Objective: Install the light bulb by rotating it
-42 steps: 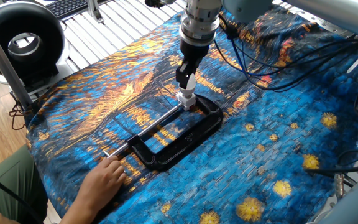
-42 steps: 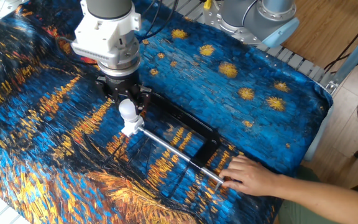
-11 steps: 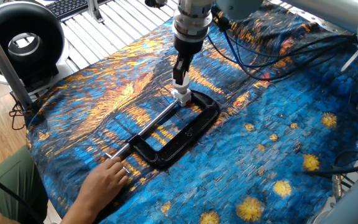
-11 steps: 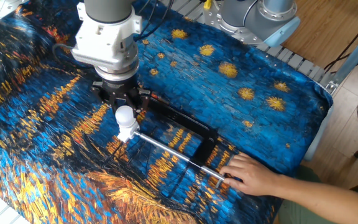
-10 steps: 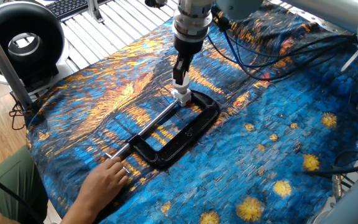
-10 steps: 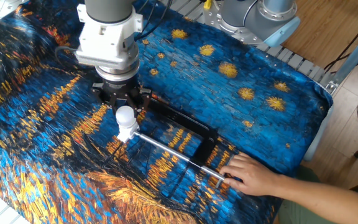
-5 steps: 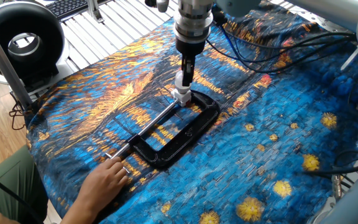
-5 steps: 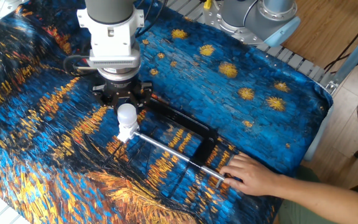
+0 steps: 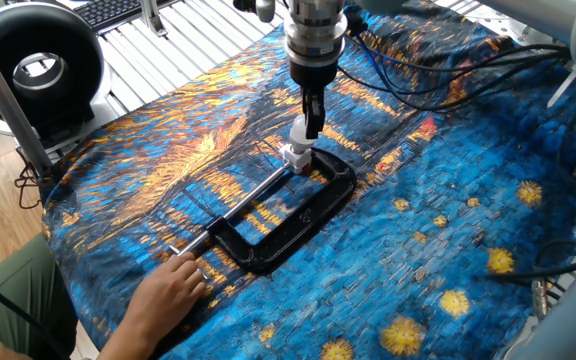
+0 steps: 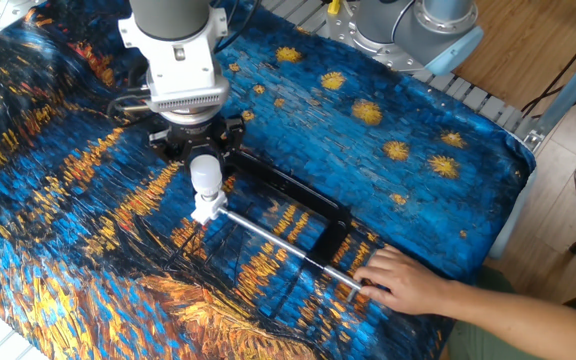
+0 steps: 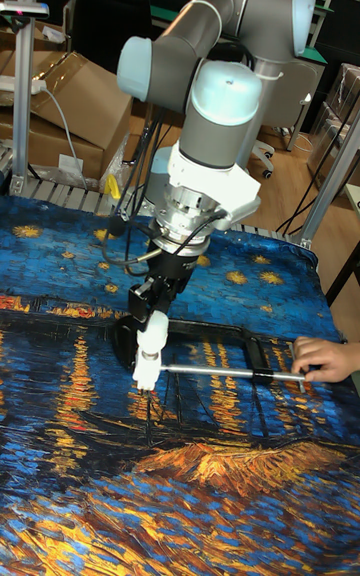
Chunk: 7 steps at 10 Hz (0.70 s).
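Observation:
The light bulb [image 10: 205, 176] is a small frosted-white globe standing upright in a white socket base [image 10: 206, 209]. That base sits at the end of the screw rod of a black C-clamp [image 10: 290, 196] lying on the painted cloth. My gripper [image 10: 205, 160] comes straight down on the bulb, black fingers shut around its top. The one fixed view shows the light bulb [image 9: 300, 130] just under the gripper [image 9: 309, 119], above the socket base [image 9: 295, 156]. In the tall fixed view the gripper [image 11: 153, 314] holds the light bulb [image 11: 155, 333] over the C-clamp [image 11: 255, 354].
A person's hand [image 10: 400, 281] rests on the handle end of the clamp's rod [image 10: 278, 248]. Cables [image 9: 418, 90] trail over the cloth behind the arm. A black ring-shaped device [image 9: 30, 68] stands at the back left, and the arm's own base [image 10: 418, 25] at the far edge.
My wrist has turned about its vertical axis with the bulb between the fingers. Bulb, socket and clamp have shifted slightly on the cloth. The person's hand has stayed put.

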### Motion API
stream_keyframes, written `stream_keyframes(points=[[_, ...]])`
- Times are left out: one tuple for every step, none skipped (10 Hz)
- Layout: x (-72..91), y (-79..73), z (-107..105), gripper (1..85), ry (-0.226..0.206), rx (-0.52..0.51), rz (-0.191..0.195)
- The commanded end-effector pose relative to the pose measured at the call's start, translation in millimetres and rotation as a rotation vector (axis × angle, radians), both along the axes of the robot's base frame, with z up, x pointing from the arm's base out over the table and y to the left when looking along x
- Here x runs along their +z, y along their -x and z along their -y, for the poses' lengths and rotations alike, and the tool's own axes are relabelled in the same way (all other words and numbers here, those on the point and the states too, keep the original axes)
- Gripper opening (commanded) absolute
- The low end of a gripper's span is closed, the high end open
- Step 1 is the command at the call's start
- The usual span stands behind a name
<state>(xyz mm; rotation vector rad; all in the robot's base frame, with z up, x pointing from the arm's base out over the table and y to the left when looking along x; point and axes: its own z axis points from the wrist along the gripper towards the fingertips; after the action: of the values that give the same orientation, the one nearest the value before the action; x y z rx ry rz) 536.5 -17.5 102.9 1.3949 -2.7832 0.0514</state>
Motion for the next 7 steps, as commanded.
stream_keyframes(points=[[1.1, 1.2, 0, 4.0, -0.007, 0.002, -0.012], [1.1, 0.2, -1, 4.0, -0.009, -0.003, -0.014], [0.6, -1.2, -2, 4.0, -0.013, -0.006, -0.014], [0.6, -2.9, -6, 3.7, -0.024, -0.015, -0.01], [1.3, -5.5, -10, 3.7, -0.031, -0.031, -0.002], [2.4, -7.5, -10, 2.7, -0.025, -0.039, 0.001], [3.1, -7.8, -11, 2.3, -0.027, -0.048, 0.002]])
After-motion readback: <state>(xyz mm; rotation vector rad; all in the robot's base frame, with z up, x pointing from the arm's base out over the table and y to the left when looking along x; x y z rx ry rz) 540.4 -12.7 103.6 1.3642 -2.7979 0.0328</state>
